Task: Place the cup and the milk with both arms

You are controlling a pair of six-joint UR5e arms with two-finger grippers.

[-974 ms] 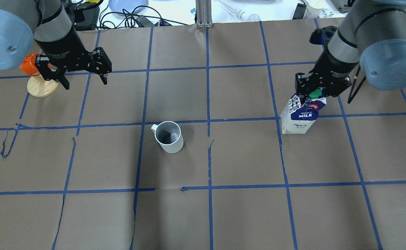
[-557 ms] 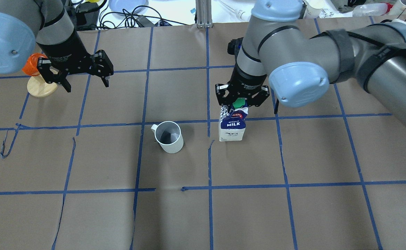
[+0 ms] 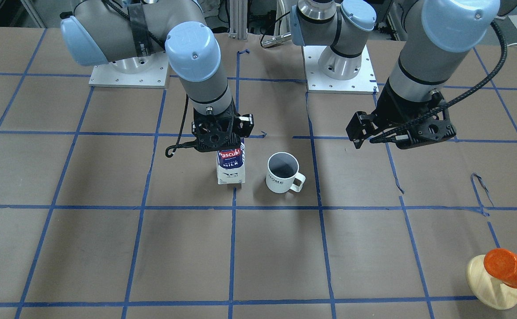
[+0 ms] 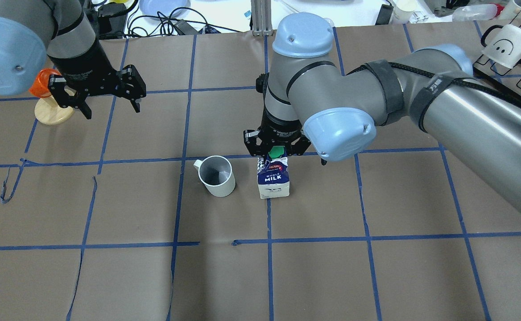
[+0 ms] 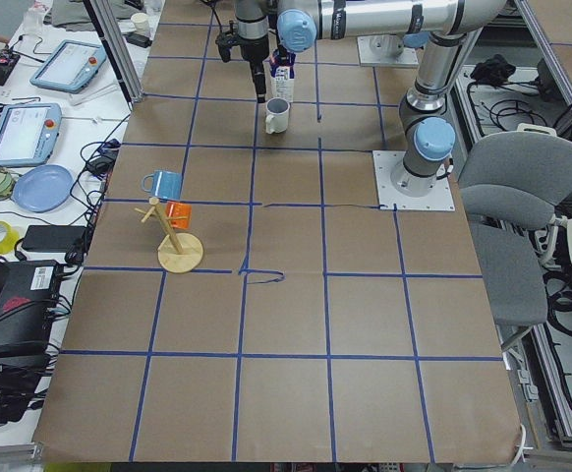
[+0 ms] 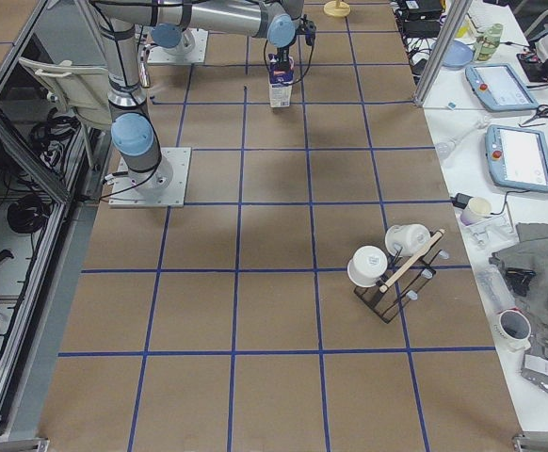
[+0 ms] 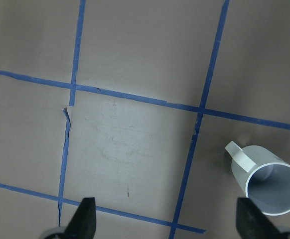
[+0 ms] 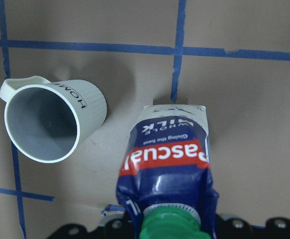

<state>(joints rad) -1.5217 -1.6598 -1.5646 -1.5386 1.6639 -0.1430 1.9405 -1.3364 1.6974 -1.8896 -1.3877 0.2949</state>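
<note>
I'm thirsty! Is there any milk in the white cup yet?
No, it is empty. The cup shows only its bare grey inside, and the milk carton beside it has its green cap on.

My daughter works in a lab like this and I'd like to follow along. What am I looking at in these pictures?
The machine is two robot arms, a left arm and a right arm, bolted to a paper-covered table. All the pictures show one moment. One is taken from above and behind the robot, one faces it, two look along the table from its ends, and two come from small cameras on the wrists. The right gripper is closed on the top of the milk carton. The carton stands upright beside a white cup, not touching it. The left gripper hangs open and empty above the table. Elsewhere a wooden stand carries an orange cup.
</note>
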